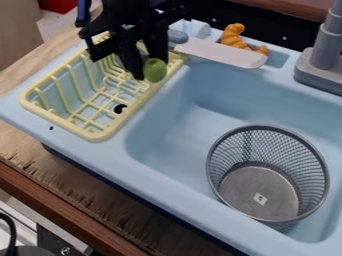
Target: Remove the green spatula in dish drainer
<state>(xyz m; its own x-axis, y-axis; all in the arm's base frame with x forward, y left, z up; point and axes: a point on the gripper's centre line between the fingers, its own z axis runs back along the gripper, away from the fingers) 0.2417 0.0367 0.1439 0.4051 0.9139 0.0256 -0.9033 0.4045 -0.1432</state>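
The black gripper [146, 68] hangs at the upper left, over the right side of the pale yellow dish drainer [100, 135]. A rounded green end, perhaps of the green spatula [155, 70], shows right at the gripper's tip, above the rack's inner edge. The rest of the green piece is mostly hidden behind the gripper, so whether it is held cannot be made out. Wire-like yellow prongs and slats fill the drainer, which rests on the left part of the light blue sink.
A wire mesh basket [267, 172] stands in the sink basin [174, 130]. Along the back ledge lie a pale flat blade [222, 53] and an orange croissant [235, 37]. A grey faucet [324, 62] rises at the right.
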